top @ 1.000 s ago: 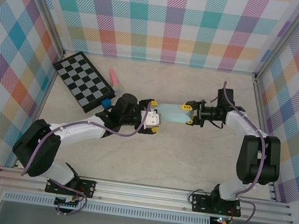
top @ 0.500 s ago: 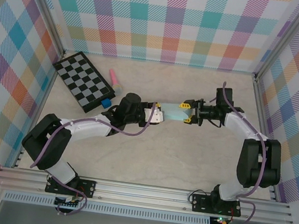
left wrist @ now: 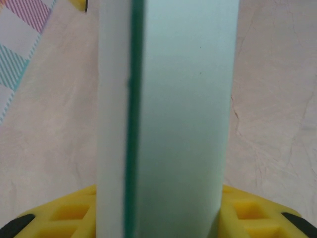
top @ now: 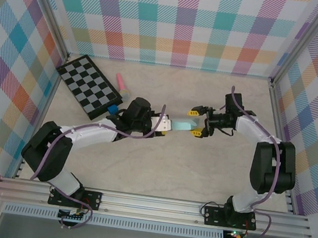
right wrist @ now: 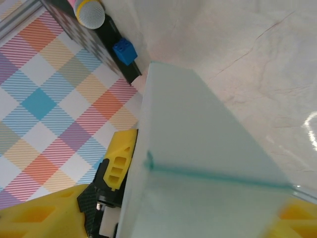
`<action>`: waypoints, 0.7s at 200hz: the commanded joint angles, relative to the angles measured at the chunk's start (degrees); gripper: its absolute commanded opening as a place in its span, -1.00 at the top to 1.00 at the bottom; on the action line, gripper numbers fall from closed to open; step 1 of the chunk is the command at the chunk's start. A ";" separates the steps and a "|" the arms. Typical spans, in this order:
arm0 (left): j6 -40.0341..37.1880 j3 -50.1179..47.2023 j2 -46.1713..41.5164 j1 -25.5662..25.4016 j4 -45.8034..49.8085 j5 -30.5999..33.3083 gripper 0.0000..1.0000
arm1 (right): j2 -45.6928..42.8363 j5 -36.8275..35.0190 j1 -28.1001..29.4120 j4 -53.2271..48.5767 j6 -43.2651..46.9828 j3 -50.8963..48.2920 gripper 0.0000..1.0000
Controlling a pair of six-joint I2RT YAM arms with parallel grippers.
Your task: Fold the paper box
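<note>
The paper box point(top: 182, 124) is a pale mint-cyan flat card box held above the table's middle, between my two grippers. My left gripper point(top: 164, 124) is shut on its left end; in the left wrist view the paper box point(left wrist: 173, 109) rises from between the yellow fingers point(left wrist: 64, 213), a dark green fold line running along it. My right gripper point(top: 196, 122) is part open around the right end, one yellow finger on each side. The right wrist view has the paper box point(right wrist: 198, 148) close up, with the left gripper's yellow finger point(right wrist: 119, 158) beyond it.
A black-and-grey checkerboard point(top: 88, 85) lies at the back left by the wall. A pink toy microphone with a grey head point(top: 120, 84) and a small blue cube point(top: 113, 109) lie beside it. Plaid walls enclose the table on three sides.
The right gripper has opened wider, and the box now looks narrower from above. The left gripper has come down a little with it.
</note>
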State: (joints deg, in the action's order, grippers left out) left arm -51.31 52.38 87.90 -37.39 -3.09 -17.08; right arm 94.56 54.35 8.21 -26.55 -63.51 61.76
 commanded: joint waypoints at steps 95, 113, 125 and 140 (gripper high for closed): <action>-4.95 18.88 7.90 1.98 46.94 -2.54 0.12 | -16.98 -18.39 1.16 -2.44 66.79 -3.86 -0.18; -4.86 22.05 10.96 1.80 49.83 -2.74 0.11 | -24.47 -23.06 6.16 7.15 80.62 -12.27 -0.24; -4.13 23.41 12.59 1.54 50.33 -1.13 0.12 | -27.13 -22.12 7.12 13.62 82.72 -16.08 -0.24; -4.20 24.09 13.71 1.42 50.70 -0.55 0.13 | -26.77 -21.72 8.20 16.69 82.36 -16.83 -0.17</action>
State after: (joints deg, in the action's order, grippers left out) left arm -55.33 74.19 100.18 -35.75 42.81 -17.91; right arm 67.40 35.31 15.53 -23.24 6.94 47.46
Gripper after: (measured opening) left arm 0.442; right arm 0.610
